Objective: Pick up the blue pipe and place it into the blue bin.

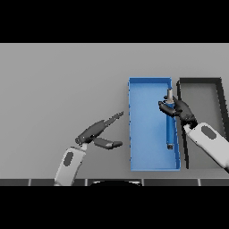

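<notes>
One blue pipe, two bins — one blue, one black.

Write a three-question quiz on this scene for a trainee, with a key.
1. True or false: the blue pipe lies on the table outside the blue bin.
2. Which hand is on the pipe? A) left hand B) right hand
3. Fill in: to the right of the blue bin stands a ____ bin.

Key: 1. False, the pipe is over the blue bin's right side. 2. B; the left hand is open over the table. 3. black.
</notes>
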Tool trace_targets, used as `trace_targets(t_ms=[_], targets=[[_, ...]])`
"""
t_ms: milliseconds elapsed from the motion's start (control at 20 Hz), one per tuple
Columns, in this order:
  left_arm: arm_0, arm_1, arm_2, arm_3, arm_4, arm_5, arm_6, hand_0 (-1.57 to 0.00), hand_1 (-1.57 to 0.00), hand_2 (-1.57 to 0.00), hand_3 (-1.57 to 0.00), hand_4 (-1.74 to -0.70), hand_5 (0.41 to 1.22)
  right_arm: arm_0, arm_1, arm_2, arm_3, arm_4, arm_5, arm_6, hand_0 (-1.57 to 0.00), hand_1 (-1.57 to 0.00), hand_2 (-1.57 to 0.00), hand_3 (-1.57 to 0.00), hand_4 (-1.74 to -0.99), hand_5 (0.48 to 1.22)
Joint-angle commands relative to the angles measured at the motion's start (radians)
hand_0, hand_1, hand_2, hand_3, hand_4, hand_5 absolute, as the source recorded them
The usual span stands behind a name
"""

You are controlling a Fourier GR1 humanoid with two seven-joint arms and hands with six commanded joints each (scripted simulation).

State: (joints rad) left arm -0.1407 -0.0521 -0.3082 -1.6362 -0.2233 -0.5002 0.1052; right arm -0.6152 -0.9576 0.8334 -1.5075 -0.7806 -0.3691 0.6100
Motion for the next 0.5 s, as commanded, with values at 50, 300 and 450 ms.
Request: trace_targets(t_ms=[50, 300, 450], targets=[[-0.003, -0.009, -0.007, 0.003, -0.01, 0.008, 0.012, 0.0, 0.0, 0.0, 0.0, -0.89, 0.426, -0.07, -0.025, 0.111, 0.012, -0.035, -0.01, 0.0, -0.12, -0.11, -0.11, -0.07, -1.078, 0.898], [0.004, -0.008, -0.01, 0.012, -0.021, 0.014, -0.002, 0.0, 0.0, 0.0, 0.0, -0.89, 0.428, -0.156, -0.059, 0.225, 0.028, -0.062, -0.006, 0.0, -0.04, -0.04, -0.04, -0.02, -1.046, 0.759], [0.006, -0.006, -0.011, 0.006, -0.02, 0.012, -0.004, 0.0, 0.0, 0.0, 0.0, -0.89, 0.429, -0.16, -0.051, 0.235, 0.035, -0.058, -0.004, -0.003, -0.02, -0.02, -0.02, -0.01, -1.033, 0.696]])
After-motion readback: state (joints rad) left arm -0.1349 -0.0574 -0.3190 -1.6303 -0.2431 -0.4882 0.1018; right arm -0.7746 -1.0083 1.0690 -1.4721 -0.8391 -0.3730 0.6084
